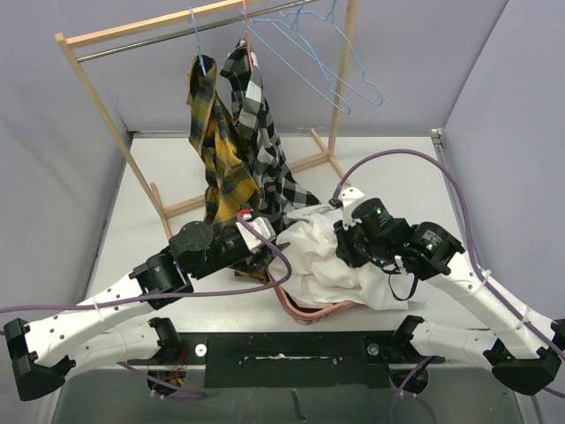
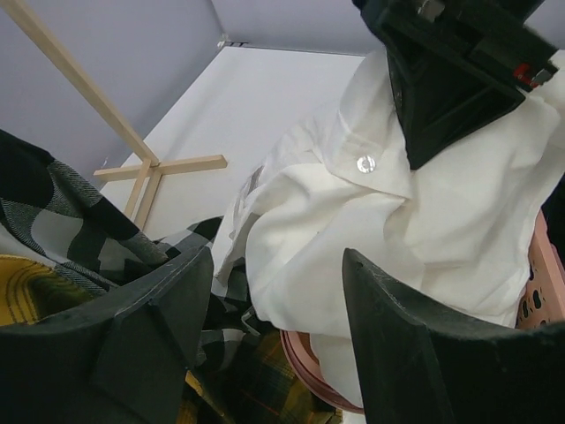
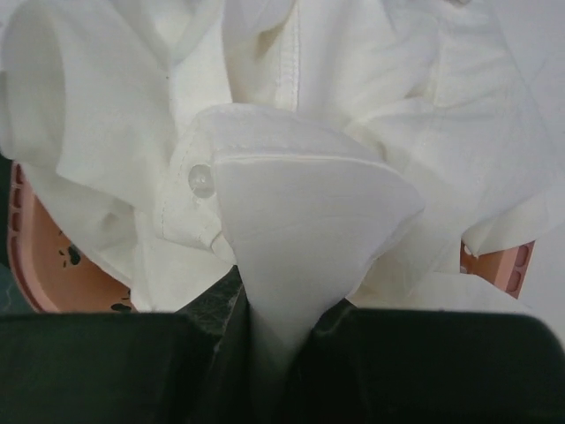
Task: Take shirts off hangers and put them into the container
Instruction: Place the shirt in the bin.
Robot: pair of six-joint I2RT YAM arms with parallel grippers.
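A plain white shirt [image 1: 322, 256] lies heaped over the pink container [image 1: 318, 311] at the table's middle front. My right gripper [image 3: 274, 336] is shut on a fold of this white shirt [image 3: 309, 203], just above the container's rim [image 3: 35, 256]. My left gripper [image 2: 278, 291] stands open at the heap's left edge, the white shirt [image 2: 424, 212] just beyond its fingers [image 2: 159, 336]. On the rail hang a yellow-and-black plaid shirt [image 1: 216, 150] on a light blue hanger [image 1: 196, 40] and a black-and-white check shirt [image 1: 256, 132] on a pink-red hanger [image 1: 245, 26]. Both shirts' hems trail down to the left gripper [image 1: 265, 252].
Two bare light blue hangers [image 1: 327, 66] hang at the rail's right end. The wooden rack [image 1: 97, 97] stands at the back, its feet [image 1: 309, 163] on the table. Grey walls close in on the left, back and right. Purple cables [image 1: 415, 159] loop over the right arm.
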